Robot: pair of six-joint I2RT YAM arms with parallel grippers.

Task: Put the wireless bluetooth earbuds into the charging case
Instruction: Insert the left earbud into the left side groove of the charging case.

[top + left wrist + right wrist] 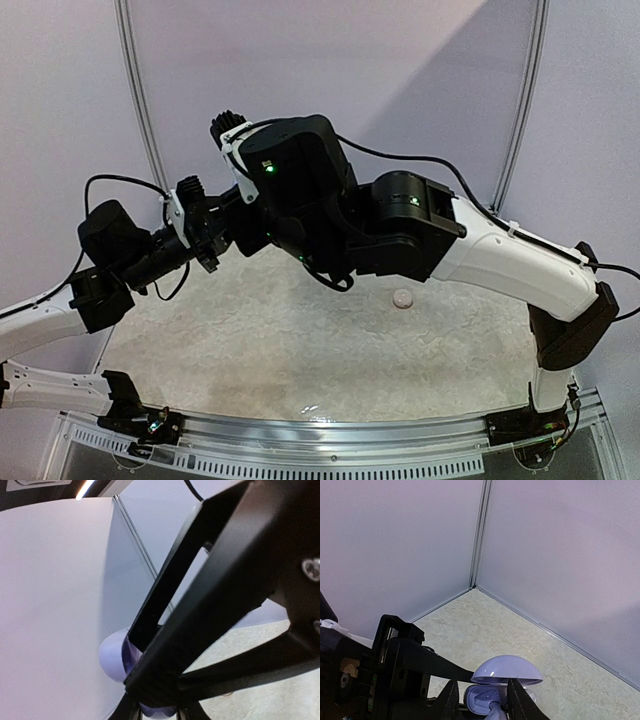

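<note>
Currently, your left gripper (pixel 132 661) is clenching the charging case (pixel 114 656) by its base. It is holding the case up in the air, with the domed lid (pixel 507 670) hinging open above the base. Your right gripper (pixel 484 690) is hanging right at the case with its jaws parted. A pale earbud (pixel 495 713) is showing low between them, just beside the open base, and the fingers are not visibly pinching it. The two sets of black fingers are crowding each other at the case, so you are working with very little slack there.

Beyond the case, the table (pixel 485 620) is running out to the two walls, which are meeting at a corner seam (pixel 479 535). The case is sitting well short of that corner. From above, both arms are bunching over the table's far left half and hiding the fingertips. A small round disc is lying on the table right of centre. It is well apart from both grippers and from the perforated rail (pixel 320 440) along the near edge.
</note>
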